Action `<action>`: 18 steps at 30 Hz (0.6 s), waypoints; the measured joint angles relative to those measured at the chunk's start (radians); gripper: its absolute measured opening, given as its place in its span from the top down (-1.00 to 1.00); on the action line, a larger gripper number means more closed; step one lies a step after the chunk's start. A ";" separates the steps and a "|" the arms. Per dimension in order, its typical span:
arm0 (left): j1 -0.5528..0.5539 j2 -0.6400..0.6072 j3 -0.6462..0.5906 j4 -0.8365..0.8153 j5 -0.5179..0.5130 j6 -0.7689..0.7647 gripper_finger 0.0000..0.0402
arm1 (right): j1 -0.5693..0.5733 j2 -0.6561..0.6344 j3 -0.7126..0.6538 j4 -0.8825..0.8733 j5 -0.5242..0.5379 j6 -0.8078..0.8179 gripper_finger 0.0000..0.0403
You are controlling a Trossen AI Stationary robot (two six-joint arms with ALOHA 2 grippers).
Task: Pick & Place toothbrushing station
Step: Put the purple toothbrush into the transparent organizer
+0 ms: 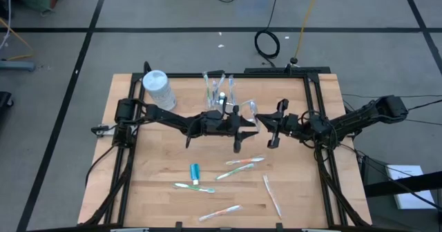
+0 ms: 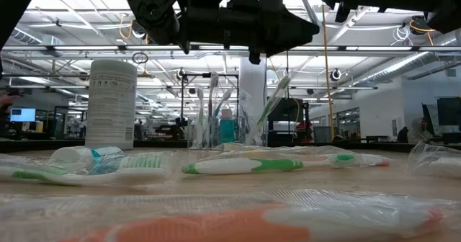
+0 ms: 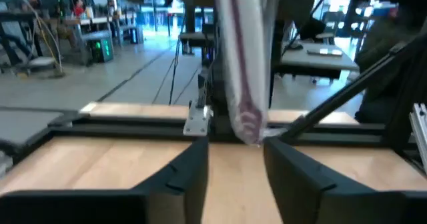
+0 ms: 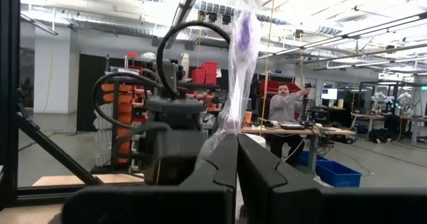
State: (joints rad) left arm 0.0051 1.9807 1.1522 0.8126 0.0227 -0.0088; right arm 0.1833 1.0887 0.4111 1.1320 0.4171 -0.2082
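1. A wrapped toothbrush (image 4: pixel 239 57) with a purple head sits upright, pinched in the right gripper (image 4: pixel 237 159), whose fingers are pressed tight together on its clear wrapper, up above mid-tabletop.
2. The left gripper (image 3: pixel 235 159) faces it, fingers spread apart on either side of the wrapper's lower end without visibly clamping it.
3. Just behind the two grippers, the clear plastic cup (image 1: pixel 219 90) holds several wrapped brushes standing upright, near the far edge of the tabletop (image 1: pixel 159 197).
4. Towards the near edge lie loose wrapped toothbrushes: a green-and-white one (image 1: pixel 193 186), another green-and-white one (image 1: pixel 244 162), a white one (image 1: pixel 271 194) and an orange-tinted one (image 1: pixel 219 212).
5. A small blue toothpaste tube (image 1: pixel 195 172) lies among them.
6. At the far left corner stands a white cylindrical container (image 2: pixel 111 104); its label carries print too small to read.
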 joint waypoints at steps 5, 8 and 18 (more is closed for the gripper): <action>0.000 -0.001 0.001 -0.145 -0.016 0.006 0.01 | 0.000 -0.001 0.000 0.000 0.000 -0.006 1.00; 0.000 -0.001 0.001 -0.176 -0.065 0.016 -0.07 | 0.000 -0.001 0.000 -0.001 0.006 -0.014 1.00; 0.000 -0.001 0.001 -0.038 -0.080 0.077 -0.02 | 0.000 -0.001 0.000 -0.008 0.008 -0.013 1.00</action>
State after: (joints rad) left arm 0.0048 1.9800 1.1530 0.7750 -0.0573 0.0681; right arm 0.1833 1.0874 0.4111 1.1237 0.4252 -0.2211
